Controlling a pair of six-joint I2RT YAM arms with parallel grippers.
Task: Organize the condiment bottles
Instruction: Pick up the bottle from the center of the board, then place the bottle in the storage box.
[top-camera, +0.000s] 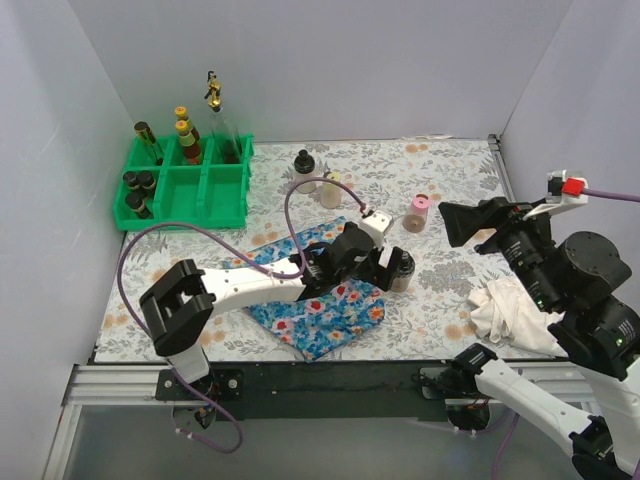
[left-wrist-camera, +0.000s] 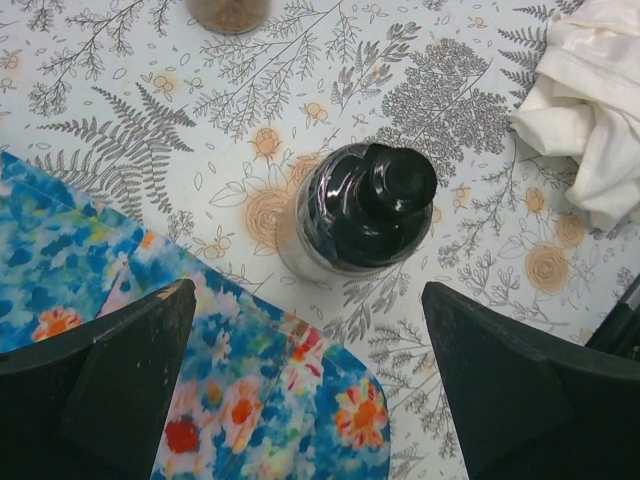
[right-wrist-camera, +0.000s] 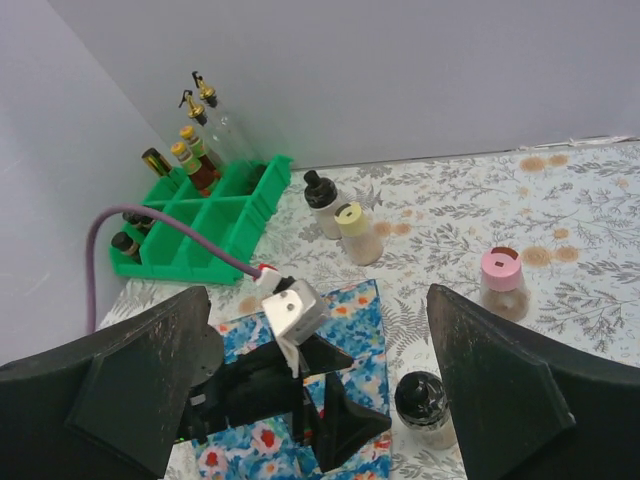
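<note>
A black-capped jar (top-camera: 403, 276) (left-wrist-camera: 365, 205) (right-wrist-camera: 425, 405) stands on the floral table just beyond my left gripper (top-camera: 383, 262) (left-wrist-camera: 310, 380), which is open and empty; the jar is ahead of the fingers, not between them. My right gripper (top-camera: 452, 222) (right-wrist-camera: 320, 390) hangs open and empty, raised above the table's right side. A pink-lidded shaker (top-camera: 419, 212) (right-wrist-camera: 500, 280), a cream bottle (top-camera: 332, 190) (right-wrist-camera: 355, 230) and a white black-capped bottle (top-camera: 304, 170) (right-wrist-camera: 320, 200) stand loose on the table. A tall clear gold-topped bottle (top-camera: 215, 100), yellow-capped sauces (top-camera: 185, 135) and dark jars (top-camera: 140, 190) sit in the green tray (top-camera: 225, 190).
A blue floral cloth (top-camera: 320, 300) (left-wrist-camera: 200, 350) lies under the left arm near the front edge. A crumpled white cloth (top-camera: 510, 315) (left-wrist-camera: 590, 100) lies at the front right. Grey walls enclose the table on three sides.
</note>
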